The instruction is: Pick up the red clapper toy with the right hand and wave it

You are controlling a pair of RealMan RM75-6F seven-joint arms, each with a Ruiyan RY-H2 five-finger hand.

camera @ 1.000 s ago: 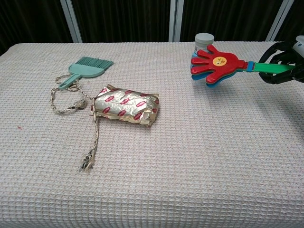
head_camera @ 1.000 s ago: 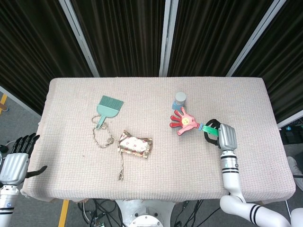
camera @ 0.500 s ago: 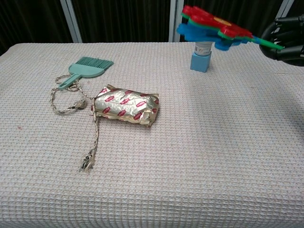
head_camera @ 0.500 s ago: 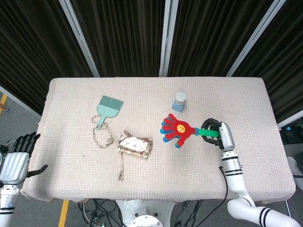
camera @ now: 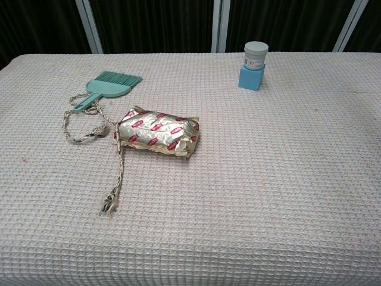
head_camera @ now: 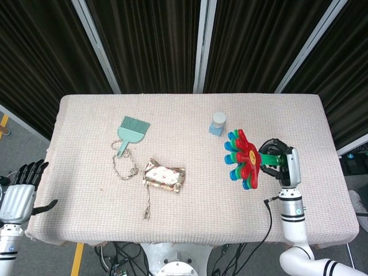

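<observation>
Clapper swung up high, mid-wave

My right hand [head_camera: 275, 162] grips the green handle of the red hand-shaped plastic clapper toy [head_camera: 244, 159], now raised off the desk [head_camera: 172, 218] and out of the chest view: waving is underway

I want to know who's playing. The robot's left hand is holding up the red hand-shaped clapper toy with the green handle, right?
Not quite. It is the right hand that holds the red hand-shaped clapper toy by its green handle, as the head view shows. The left hand holds nothing, off the table's corner.
</observation>
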